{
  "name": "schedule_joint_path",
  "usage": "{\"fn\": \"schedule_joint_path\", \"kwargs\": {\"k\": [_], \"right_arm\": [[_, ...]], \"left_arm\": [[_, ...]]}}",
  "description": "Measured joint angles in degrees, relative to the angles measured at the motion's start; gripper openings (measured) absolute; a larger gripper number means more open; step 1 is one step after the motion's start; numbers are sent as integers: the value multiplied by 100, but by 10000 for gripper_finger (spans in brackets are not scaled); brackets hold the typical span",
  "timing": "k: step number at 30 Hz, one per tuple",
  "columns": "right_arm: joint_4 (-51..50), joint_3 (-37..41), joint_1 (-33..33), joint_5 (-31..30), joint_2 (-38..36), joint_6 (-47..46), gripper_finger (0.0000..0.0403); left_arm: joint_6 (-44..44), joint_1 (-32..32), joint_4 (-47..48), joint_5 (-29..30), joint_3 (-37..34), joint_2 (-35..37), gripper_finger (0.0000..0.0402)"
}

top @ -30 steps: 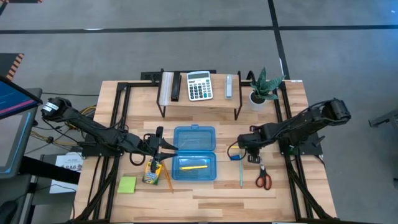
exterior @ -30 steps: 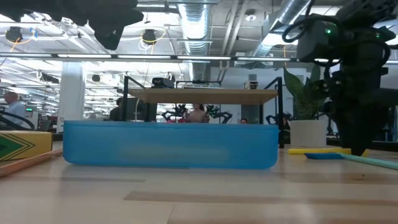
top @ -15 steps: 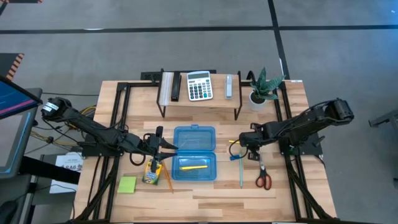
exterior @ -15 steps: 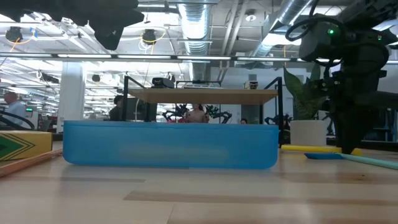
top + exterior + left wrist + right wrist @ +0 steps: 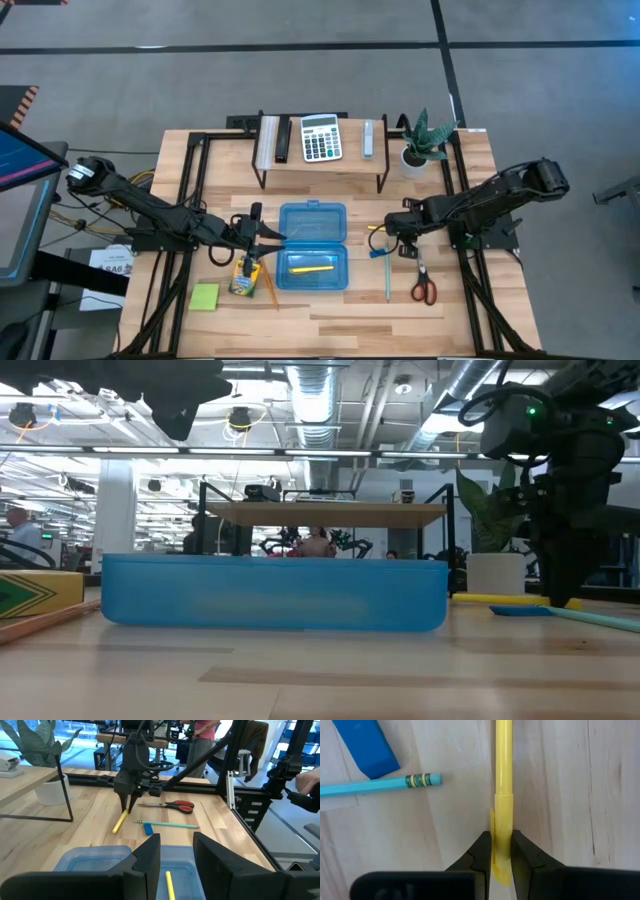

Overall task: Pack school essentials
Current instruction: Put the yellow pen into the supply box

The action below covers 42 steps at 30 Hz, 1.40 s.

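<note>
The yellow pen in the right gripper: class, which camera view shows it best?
The right wrist view: the yellow pen fills the frame, pinched between the right gripper fingers. The left wrist view shows it small; the high view, a speck; the low view, a thin strip.

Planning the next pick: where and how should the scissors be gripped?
Grip the scissors from straight above, at the closed blades just ahead of the red handles. They lie flat on the table, blades pointing to the table's back, so set the jaws across the blades. The looped handles look too wide to pinch.
</note>
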<state>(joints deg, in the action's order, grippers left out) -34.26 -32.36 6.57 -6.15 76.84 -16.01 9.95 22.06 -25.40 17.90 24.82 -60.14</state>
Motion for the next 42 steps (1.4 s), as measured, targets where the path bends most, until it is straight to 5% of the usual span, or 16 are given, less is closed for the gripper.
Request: {"fn": "schedule_joint_path", "kwargs": {"k": [12, 25, 34, 42], "right_arm": [[-41, -58, 2, 19, -4, -2, 61], [-175, -957, 16, 22, -7, 105, 61], [957, -1664, 290, 209, 74, 275, 61], [1421, -2484, 720, 342, 894, 469, 61]], "left_arm": [[-4, -2, 1, 45, 0, 0, 102], [-6, -2, 4, 51, 0, 0, 102], [-25, 0, 4, 52, 0, 0, 102], [-30, 0, 23, 54, 2, 2, 102]]}}
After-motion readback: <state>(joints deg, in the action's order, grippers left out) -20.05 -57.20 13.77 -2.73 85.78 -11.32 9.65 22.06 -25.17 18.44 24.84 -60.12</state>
